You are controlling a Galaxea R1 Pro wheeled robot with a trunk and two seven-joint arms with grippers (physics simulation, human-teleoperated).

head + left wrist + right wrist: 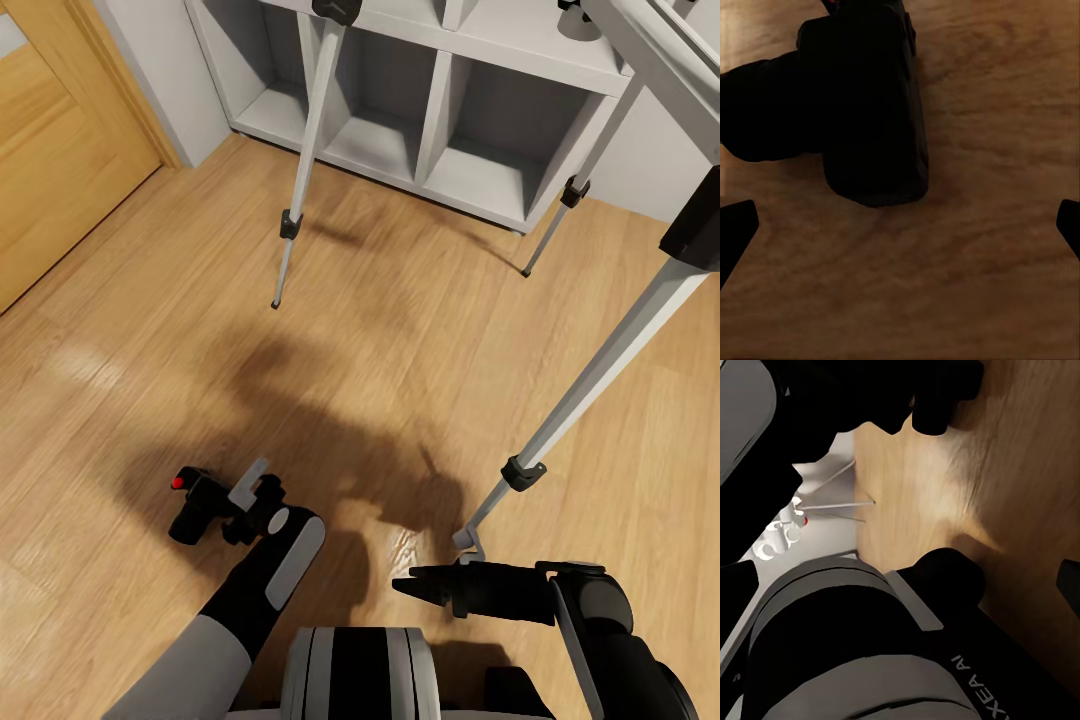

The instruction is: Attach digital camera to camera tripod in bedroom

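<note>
Left tool spread over digital camera; plank floor, white shelf.

- The floor is light wood planks with dark shadows on it.
- A white cube shelf stands far back against a pale grey wall.
- A wooden door is far left.
</note>
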